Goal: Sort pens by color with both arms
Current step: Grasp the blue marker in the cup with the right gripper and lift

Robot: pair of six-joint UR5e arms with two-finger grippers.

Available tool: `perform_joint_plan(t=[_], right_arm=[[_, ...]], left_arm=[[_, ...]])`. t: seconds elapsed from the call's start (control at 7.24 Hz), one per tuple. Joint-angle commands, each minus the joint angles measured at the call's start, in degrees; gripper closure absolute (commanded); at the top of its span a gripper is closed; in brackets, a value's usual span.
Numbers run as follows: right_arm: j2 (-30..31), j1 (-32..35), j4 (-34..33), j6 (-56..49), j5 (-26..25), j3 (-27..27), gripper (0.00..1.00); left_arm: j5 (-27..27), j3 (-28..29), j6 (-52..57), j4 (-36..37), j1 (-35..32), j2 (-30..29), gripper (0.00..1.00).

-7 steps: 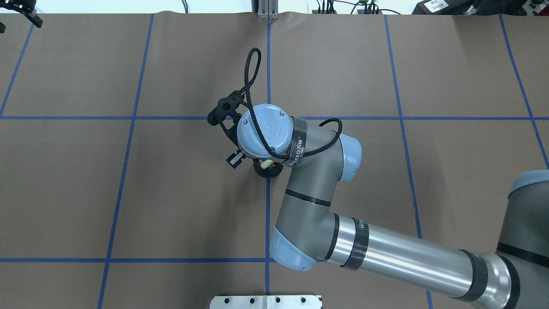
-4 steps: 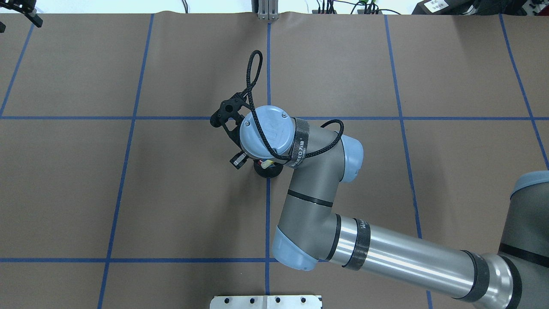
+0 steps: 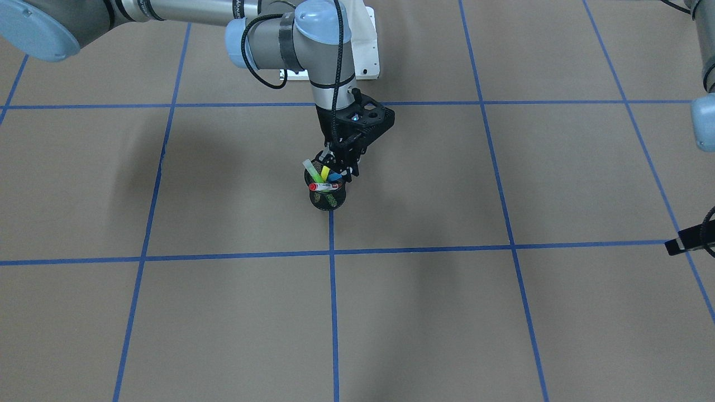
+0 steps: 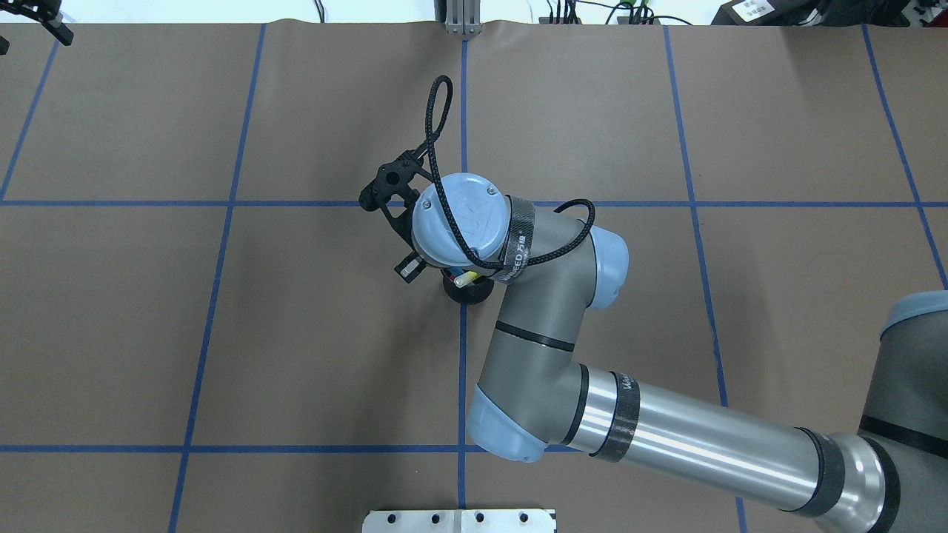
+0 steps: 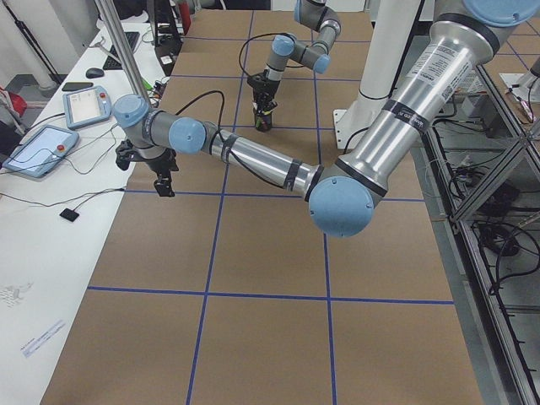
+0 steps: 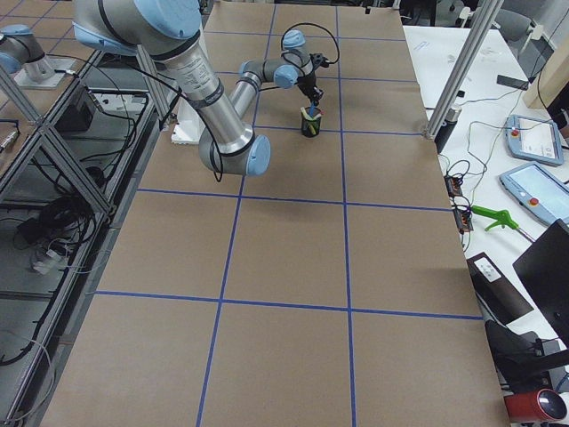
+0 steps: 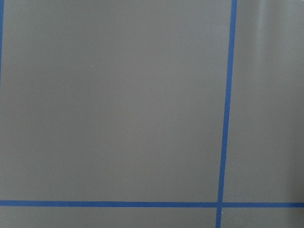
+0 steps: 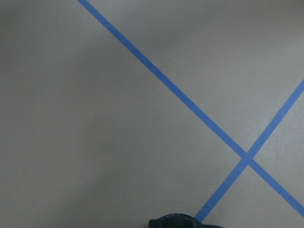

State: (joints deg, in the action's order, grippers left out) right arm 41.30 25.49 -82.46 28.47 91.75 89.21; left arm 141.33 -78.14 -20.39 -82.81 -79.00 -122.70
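Observation:
A black mesh cup (image 3: 328,199) stands on a blue tape line at the table's middle. Four pens lean in it: green (image 3: 310,170), yellow (image 3: 325,170), blue (image 3: 334,176) and red-and-white (image 3: 321,187). My right gripper (image 3: 342,170) points down into the cup's mouth, fingers closed against the blue pen's top. From overhead, the right wrist (image 4: 461,220) hides most of the cup (image 4: 466,294); only one pale pen end shows. My left gripper (image 4: 33,41) hangs open and holds nothing over the far left corner, well away from the cup.
Brown paper with a blue tape grid (image 3: 330,254) covers the table. The white metal base plate (image 4: 459,520) sits at the near edge. A side table with tablets (image 5: 42,150) and cables runs along the far edge. The right wrist view catches only the cup's rim (image 8: 183,222).
The right wrist and its cable loop have shifted slightly up the overhead view, consistent with a small rise over the cup. The left arm stays put.

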Motion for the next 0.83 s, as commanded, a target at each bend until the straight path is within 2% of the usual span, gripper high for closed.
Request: perform_joint_plan(t=[0.0, 0.41, 0.69], right_arm=[[-0.7, 0.8, -0.1, 0.3, 0.1, 0.3, 0.80], [-2.8, 5.3, -2.0, 0.4, 4.3, 1.2, 0.82], [-4.5, 6.6, -3.6, 0.7, 4.5, 4.6, 0.82]], left_arm=[[0.1, 0.0, 0.0, 0.1, 0.1, 0.0, 0.00], [0.1, -0.4, -1.1, 0.6, 0.2, -0.8, 0.00], [0.1, -0.8, -7.0, 1.0, 0.4, -3.3, 0.00]])
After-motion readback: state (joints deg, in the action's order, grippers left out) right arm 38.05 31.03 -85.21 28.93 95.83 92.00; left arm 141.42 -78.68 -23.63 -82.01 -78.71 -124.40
